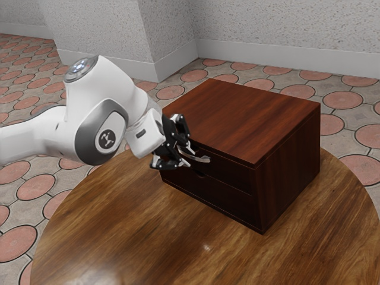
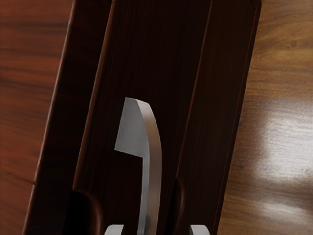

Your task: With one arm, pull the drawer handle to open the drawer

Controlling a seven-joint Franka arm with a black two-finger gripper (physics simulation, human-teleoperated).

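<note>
The arm [image 1: 59, 135] is glossy white, built of rounded, bulbous links. A grey band [image 1: 95, 127] curves over one joint and frames a small dark logo [image 1: 105, 138]; a flat blue-grey round cap [image 1: 81, 68] tops it. The white wrist block [image 1: 145, 135] bears a small dark slot. The gripper [image 1: 176, 153] is black and angular, with pale grey fingertips [image 2: 115, 229]

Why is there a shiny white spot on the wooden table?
In the exterior view, the small pale glint on the table is light bouncing off its glossy top. In the wrist view, the same gloss spreads into a wide, soft whitish glare on the wood, and the metal handle catches the light too, brighter on one side.
</note>
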